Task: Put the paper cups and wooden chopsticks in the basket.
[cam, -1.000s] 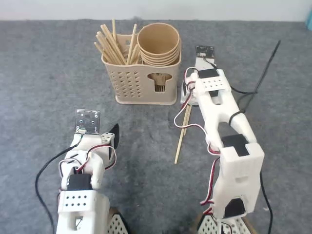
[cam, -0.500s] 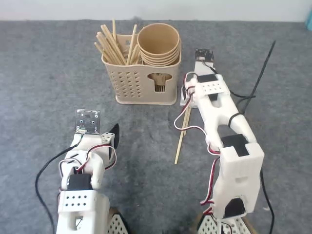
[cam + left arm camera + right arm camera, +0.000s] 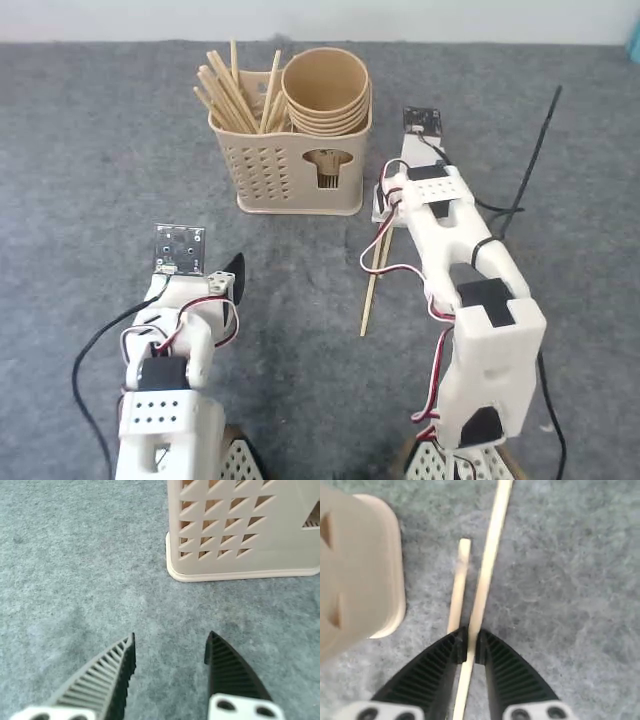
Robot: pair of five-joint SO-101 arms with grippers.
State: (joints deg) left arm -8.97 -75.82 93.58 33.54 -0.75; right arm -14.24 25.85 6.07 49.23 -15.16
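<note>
Grey, felt-like cloth covers the table [image 3: 80, 150]. Ahead of the basket [image 3: 290, 185] and off to its left side, the left arm [image 3: 175, 345] sits low. The left jaws are spread apart above the cloth, pointing toward the basket's perforated wall.

Inside the basket, a bundle of wooden chopsticks [image 3: 235, 85] stands leaning in the left compartment. A nested stack of paper cups [image 3: 325, 90] stands upright in the right one.

Just past the basket's right front corner, two more sticks lie nearly parallel on the cloth. The long chopstick [image 3: 489, 555] runs away from the basket toward the arm bases. The short chopstick [image 3: 460, 580] lies just beside it, on the basket's side.

The right arm [image 3: 450, 235] stretches forward along the basket's right side. The right jaws are closed tight on the long chopstick, pinching it between their tips. I cannot tell whether that stick is raised off the cloth.
</note>
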